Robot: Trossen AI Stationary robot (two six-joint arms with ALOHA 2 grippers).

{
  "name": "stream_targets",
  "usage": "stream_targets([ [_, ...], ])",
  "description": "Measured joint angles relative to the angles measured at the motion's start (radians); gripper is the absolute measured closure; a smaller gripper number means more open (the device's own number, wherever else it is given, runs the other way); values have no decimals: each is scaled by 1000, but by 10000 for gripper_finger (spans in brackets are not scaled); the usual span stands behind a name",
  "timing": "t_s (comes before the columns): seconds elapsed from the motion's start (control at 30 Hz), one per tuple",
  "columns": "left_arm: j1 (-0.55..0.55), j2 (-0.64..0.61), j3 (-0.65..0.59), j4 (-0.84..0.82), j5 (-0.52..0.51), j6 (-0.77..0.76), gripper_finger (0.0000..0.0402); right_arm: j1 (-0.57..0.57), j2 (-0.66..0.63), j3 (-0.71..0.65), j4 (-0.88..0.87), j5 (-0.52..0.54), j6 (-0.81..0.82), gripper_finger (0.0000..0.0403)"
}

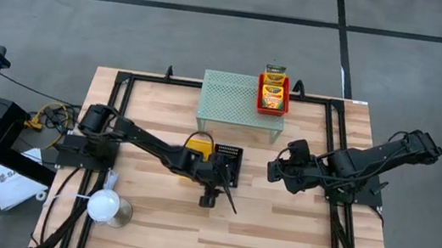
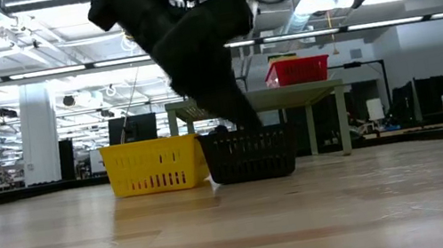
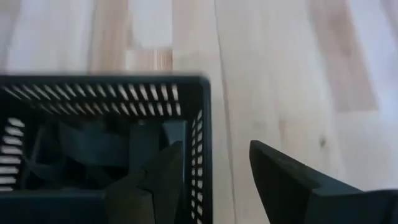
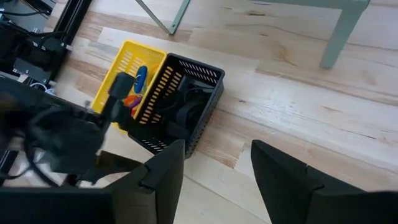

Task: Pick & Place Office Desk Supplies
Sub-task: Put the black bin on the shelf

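While the left gripper (image 3: 211, 180) hangs at the right wall of the black mesh basket (image 1: 227, 163), one finger (image 3: 158, 180) dips inside the basket and the other stands outside it over bare wood, so the jaws straddle that wall with a moderate gap and hold nothing that shows. Dark clip-like shapes (image 3: 93, 152) lie inside the black basket, too dim to tell apart. Touching its left side sits the yellow mesh basket (image 4: 127, 71), and the right wrist view shows small solid coloured items, blue, orange-red and purple, lying in it. On the pale green mesh shelf (image 1: 233, 100) at the far middle of the wooden table (image 1: 275, 234), a red tray (image 1: 272, 107) at the shelf's right end holds two crayon boxes (image 1: 272, 95). The right gripper (image 4: 214, 180) waits right of the baskets, well apart from them, its fingers parted and empty. A white round-headed lamp (image 1: 104, 205) lies at the near left of the table
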Motion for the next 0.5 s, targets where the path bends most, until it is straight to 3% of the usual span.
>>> stream_targets([
  [0.3, -1, 33, -1, 1, -48, 15, 231, 0, 0, 0, -1, -2, 4, 220],
  [0.5, 3, 38, -4, -1, -54, 2, 297, 0, 0, 0, -1, -4, 4, 220],
])
